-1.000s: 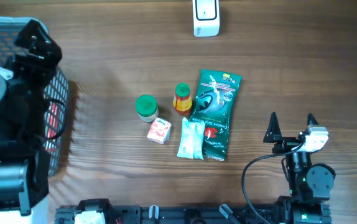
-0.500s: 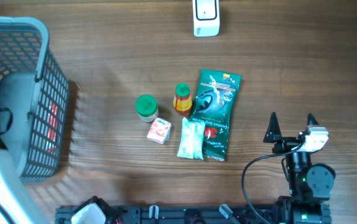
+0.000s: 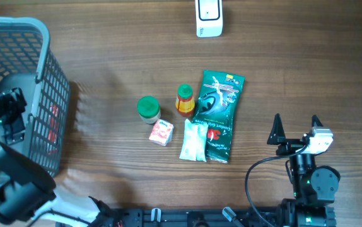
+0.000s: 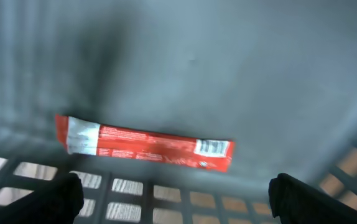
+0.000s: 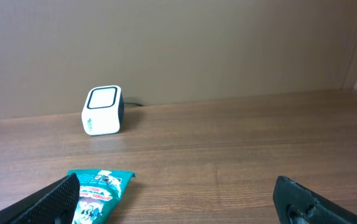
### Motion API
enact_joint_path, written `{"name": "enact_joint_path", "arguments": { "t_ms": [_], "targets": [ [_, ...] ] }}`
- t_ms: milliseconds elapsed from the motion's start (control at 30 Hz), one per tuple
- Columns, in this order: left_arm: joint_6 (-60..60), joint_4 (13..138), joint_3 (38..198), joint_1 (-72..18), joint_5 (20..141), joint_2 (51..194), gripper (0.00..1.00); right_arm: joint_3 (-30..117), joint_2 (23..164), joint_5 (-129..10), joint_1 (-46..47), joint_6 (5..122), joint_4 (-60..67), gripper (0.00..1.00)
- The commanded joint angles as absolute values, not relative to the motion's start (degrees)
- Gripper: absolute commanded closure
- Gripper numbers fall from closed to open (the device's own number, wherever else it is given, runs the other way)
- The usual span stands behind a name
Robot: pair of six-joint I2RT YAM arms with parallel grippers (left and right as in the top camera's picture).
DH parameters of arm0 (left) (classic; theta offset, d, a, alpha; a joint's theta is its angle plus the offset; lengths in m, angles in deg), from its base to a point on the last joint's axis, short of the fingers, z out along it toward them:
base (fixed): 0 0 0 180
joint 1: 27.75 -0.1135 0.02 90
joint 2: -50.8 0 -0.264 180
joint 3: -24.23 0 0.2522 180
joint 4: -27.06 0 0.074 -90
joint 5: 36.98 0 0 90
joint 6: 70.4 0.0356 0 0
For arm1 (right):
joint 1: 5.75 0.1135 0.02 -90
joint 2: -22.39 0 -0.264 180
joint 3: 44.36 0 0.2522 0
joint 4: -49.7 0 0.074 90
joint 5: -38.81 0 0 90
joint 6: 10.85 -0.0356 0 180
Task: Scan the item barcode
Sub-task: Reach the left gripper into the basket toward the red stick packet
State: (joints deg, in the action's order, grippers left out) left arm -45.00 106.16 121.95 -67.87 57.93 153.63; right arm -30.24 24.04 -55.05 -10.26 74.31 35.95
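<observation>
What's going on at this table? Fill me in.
The left gripper hangs open inside the basket, above a red packet lying in it, holding nothing. The right gripper sits open and empty at the table's near edge. A green pouch, white packet and small containers lie mid-table. The scanner stands at the far edge.

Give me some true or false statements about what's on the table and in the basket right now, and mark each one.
1. A red wrapped bar lies inside the grey basket. True.
2. The right jaws hold the green pouch. False: they stand open and empty, apart from it.
3. The white scanner stands at the table's far edge, away from the items. True.
4. The green-lidded jar lies on top of the pouch. False: it stands on the table, with the yellow bottle between them.
5. The left jaws are shut on the bar. False: they are open and the bar lies free.
</observation>
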Motion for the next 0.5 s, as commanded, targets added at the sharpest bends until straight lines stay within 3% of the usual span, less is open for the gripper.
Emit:
{"name": "enact_joint_path", "arguments": {
  "t_ms": [0, 467],
  "targets": [
    [-49.06, 104.48, 122.3, -65.42, 59.98, 158.11, 0.0, -30.31, 24.07, -55.22, -10.04, 74.64, 36.09, 0.0],
    [-49.04, 101.84, 122.19, -59.78, 56.99, 167.53, 0.0, -30.31, 24.07, -55.22, -10.04, 74.61, 36.09, 0.0]
  ]
}}
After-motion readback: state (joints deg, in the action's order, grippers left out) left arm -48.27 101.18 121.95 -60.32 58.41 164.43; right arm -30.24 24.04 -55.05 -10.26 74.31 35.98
